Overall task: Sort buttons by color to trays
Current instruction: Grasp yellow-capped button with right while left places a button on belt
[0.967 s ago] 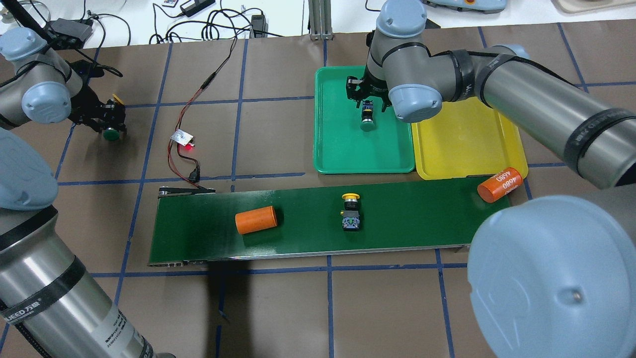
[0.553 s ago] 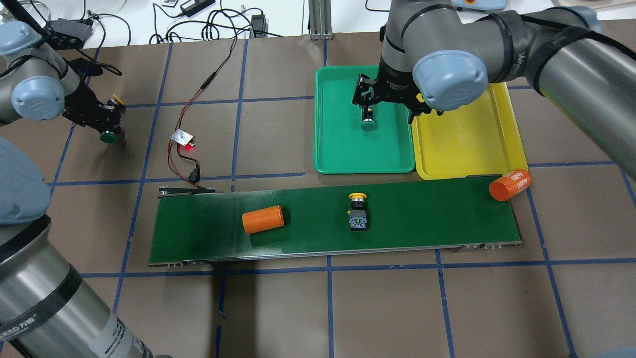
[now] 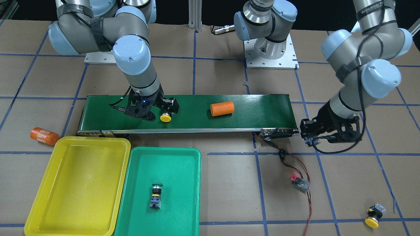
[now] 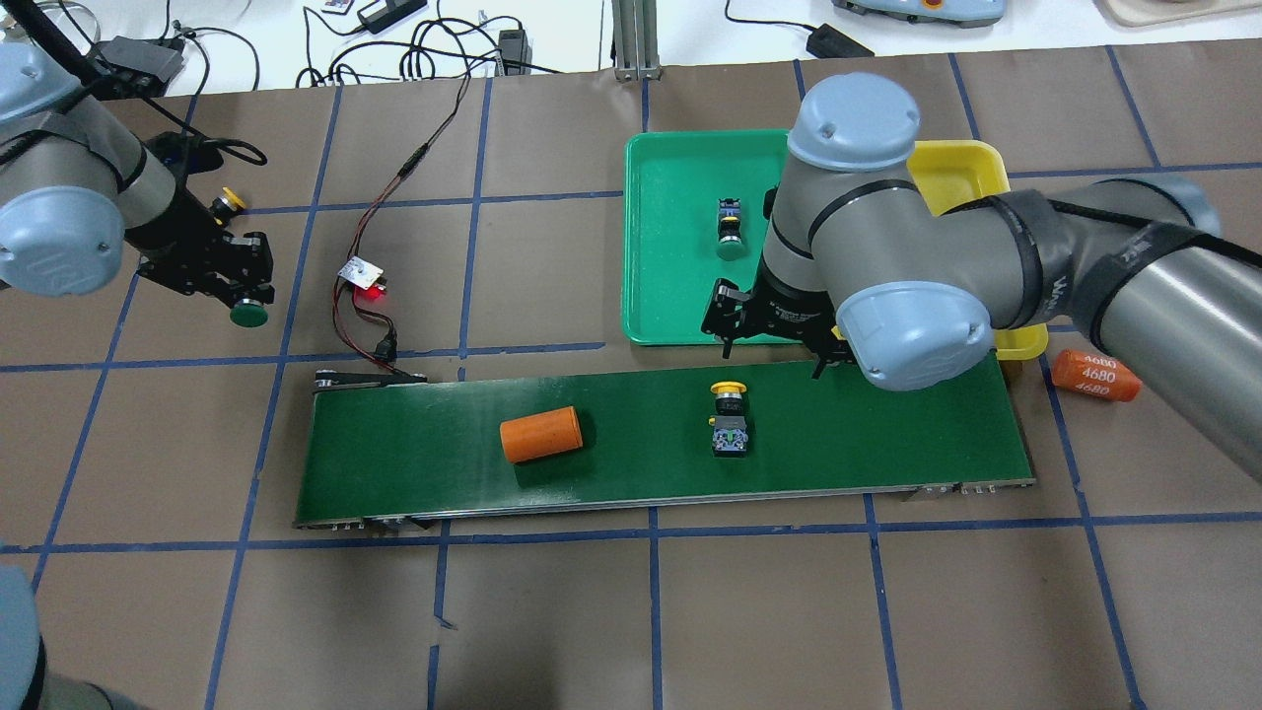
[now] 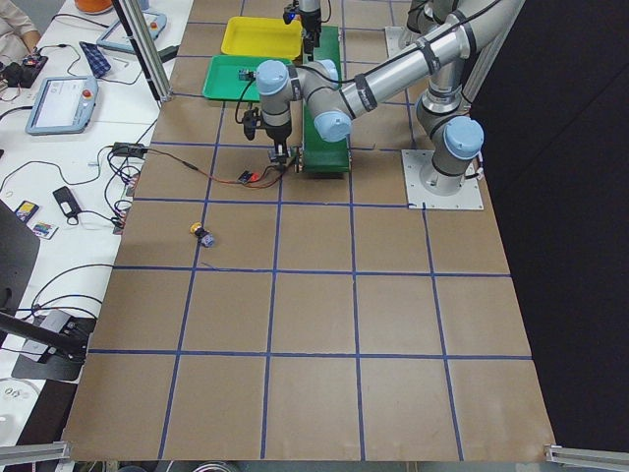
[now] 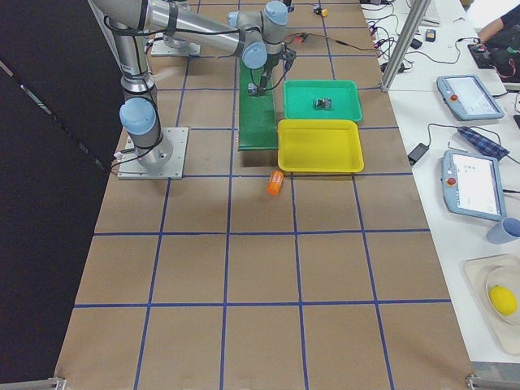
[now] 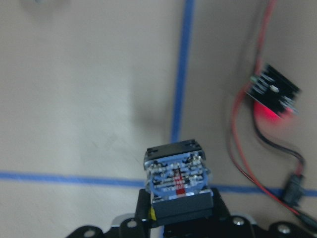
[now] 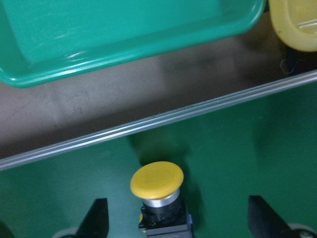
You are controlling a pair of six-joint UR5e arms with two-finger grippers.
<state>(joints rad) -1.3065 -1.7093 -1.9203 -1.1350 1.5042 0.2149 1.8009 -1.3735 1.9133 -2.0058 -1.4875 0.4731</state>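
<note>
My right gripper (image 4: pixel 772 353) has left the green tray (image 4: pixel 670 296) and come across to the far edge of the conveyor belt (image 4: pixel 414 454). The belt's load has ridden along toward my right. One orange cylinder (image 4: pixel 540 435) lies further down the belt, while the other orange cylinder (image 4: pixel 1094 376) is off its end and rests on the table paper near a corner of the yellow tray (image 4: pixel 956 168). My right gripper's fingers stand wide apart and hold nothing. In my right wrist view a yellow-capped button (image 8: pixel 157 181) sits on the belt between them, touching neither, its cap pointing toward the trays. A green-capped button (image 4: pixel 730 229) lies on its side in the green tray, where I hovered a second ago. My left gripper (image 4: pixel 246 296) has shifted a little toward the belt's end. It is clamped on a second green-capped button (image 4: pixel 249 315) by its switch body, whose terminal end juts out ahead in my left wrist view. I hold it over the table paper, near a small circuit board (image 4: pixel 362 274) with a red light. A second yellow-capped button (image 4: pixel 230 201) lies on the paper beyond my left gripper, well apart from both trays.
</note>
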